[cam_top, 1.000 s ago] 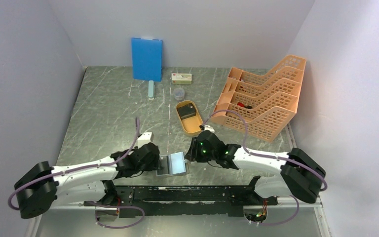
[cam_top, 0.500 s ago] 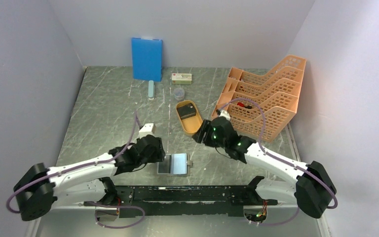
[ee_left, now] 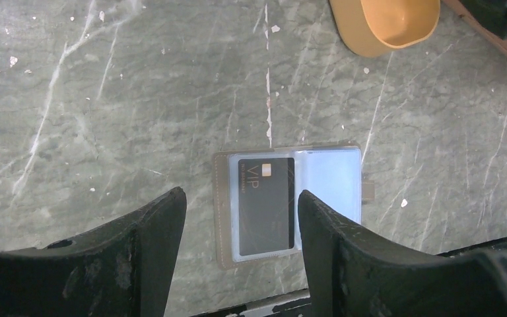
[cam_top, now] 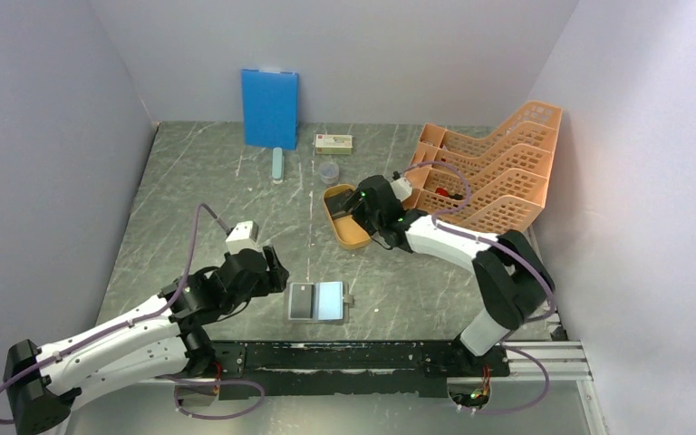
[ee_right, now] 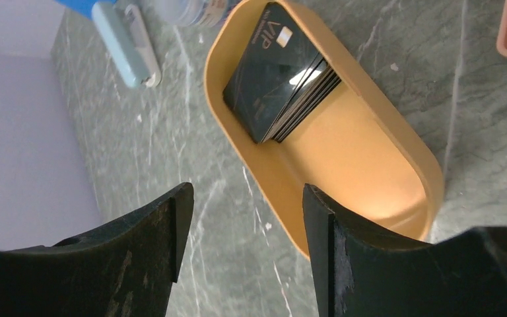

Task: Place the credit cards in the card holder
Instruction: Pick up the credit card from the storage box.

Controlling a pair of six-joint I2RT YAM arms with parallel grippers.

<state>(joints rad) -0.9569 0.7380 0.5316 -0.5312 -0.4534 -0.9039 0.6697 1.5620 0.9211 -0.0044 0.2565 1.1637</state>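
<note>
The card holder (cam_top: 317, 302) lies open and flat near the table's front edge. In the left wrist view it (ee_left: 223, 218) holds one black VIP card (ee_left: 266, 205) in its left pocket; the right face is pale blue. A stack of black credit cards (ee_right: 280, 72) lies in the orange oval tray (ee_right: 363, 158); the top view shows the tray (cam_top: 352, 237) partly under the right arm. My left gripper (cam_top: 277, 275) is open and empty, raised just left of the holder. My right gripper (cam_top: 355, 207) is open and empty above the tray's near end.
An orange file rack (cam_top: 485, 186) stands at the right. A blue board (cam_top: 269, 108) leans on the back wall. A white-and-green box (cam_top: 334, 142), a small clear cup (cam_top: 328, 172) and a pale blue case (cam_top: 277, 164) lie near the back.
My right gripper has swung from beside the card holder back and up to the orange tray. My left gripper has risen, staying just left of the holder. The holder has stayed put.
</note>
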